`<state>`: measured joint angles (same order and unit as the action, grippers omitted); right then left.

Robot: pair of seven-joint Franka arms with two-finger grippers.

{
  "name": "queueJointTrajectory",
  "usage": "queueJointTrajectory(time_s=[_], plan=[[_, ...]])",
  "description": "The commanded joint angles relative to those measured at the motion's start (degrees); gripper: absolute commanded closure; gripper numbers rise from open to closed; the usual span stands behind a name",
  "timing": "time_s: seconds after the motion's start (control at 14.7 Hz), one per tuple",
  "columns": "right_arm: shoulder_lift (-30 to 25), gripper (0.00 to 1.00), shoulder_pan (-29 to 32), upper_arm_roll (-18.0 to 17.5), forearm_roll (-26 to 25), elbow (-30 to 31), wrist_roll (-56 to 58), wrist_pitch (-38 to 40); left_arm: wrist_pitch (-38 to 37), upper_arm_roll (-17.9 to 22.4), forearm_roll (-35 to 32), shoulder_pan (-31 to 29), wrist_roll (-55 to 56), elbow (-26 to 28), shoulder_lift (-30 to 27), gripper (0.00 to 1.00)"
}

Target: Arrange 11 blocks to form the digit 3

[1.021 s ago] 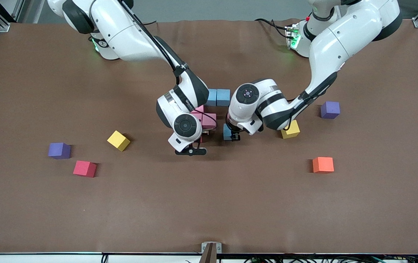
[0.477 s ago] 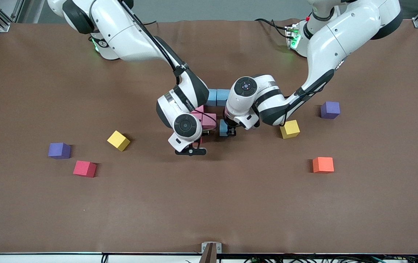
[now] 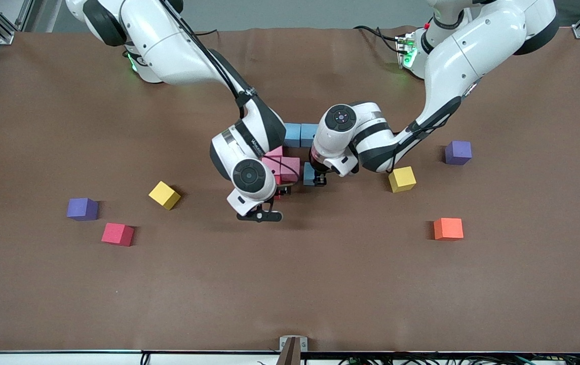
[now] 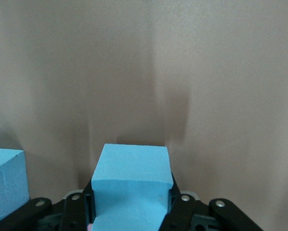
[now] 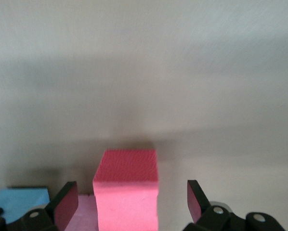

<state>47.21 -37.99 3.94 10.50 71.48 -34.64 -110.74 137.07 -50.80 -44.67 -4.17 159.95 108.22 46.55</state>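
Blocks of the digit 3 are gathered mid-tabletop under both wrists, and the latest change is at the right gripper (image 5: 132, 202): its jaws, clenched a second ago, now stand released, one pad clear on each side of a pink block (image 5: 126, 190) that rests on the tabletop (image 3: 290, 284). This indicates that the pink block has been set down against the pink cluster (image 3: 282, 165) and that the right arm is free for another pick. The left gripper (image 4: 132, 204) remains clenched, grasping a light blue block (image 4: 131, 180), and over the same second it has carried that block closer to the pink cluster, to a spot just beside it on the left arm's end. Farther from the front camera than the pink cluster, two more light blue blocks (image 3: 301, 135) lie touching in a row. Loose blocks lie well apart from the pink cluster: a yellow block (image 3: 164, 195) and a red block (image 3: 117, 234) toward the right arm's end, a second yellow block (image 3: 402, 179) and an orange block (image 3: 448, 228) toward the left arm's end. Two purple cubes (image 3: 82, 209) sit outside the figure. The green block is not visible. The front view shows the whole layout, but the wrists hide the figure's joints; the right wrist view alone shows the gaps between pads and block, and the left wrist view alone shows the grip and a neighbouring blue block (image 4: 6, 185) close by.
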Motion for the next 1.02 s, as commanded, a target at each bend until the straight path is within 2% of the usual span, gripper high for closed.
queueJointTrajectory(time_s=[0.0, 0.27, 0.48, 0.61, 0.82, 0.95], plan=[[-3.96, 0.0, 0.81, 5.09, 1.36, 0.85, -0.69, 2.45, 0.83, -0.7, -3.14, -0.31, 14.07, 2.17, -1.73, 0.8], [-5.99, 0.0, 3.53, 11.08, 0.4, 2.17, -3.86, 5.44, 0.83, -0.7, -3.14, 0.39, 16.26, 2.08, -1.37, 0.8], [-9.06, 0.0, 8.44, 11.8, 0.13, 8.57, -3.86, 4.22, 0.83, -0.7, -3.14, 0.66, 17.76, 2.08, -1.29, 0.8], [-13.0, 0.0, 10.21, 11.8, 0.13, 14.62, -4.03, 1.86, 0.83, -0.7, -3.23, 1.27, 18.91, 1.91, -1.29, 0.8], [-19.16, 0.0, 11.27, 11.44, 0.13, 27.19, -4.39, -7.27, 0.83, -0.7, -3.14, 1.45, 19.78, 1.38, -1.2, 0.8], [-21.28, 0.0, 12.41, 11.27, 0.13, 31.95, -4.39, -10.54, 0.83, -0.7, -3.14, 1.53, 19.96, 1.38, -1.11, 0.8]])
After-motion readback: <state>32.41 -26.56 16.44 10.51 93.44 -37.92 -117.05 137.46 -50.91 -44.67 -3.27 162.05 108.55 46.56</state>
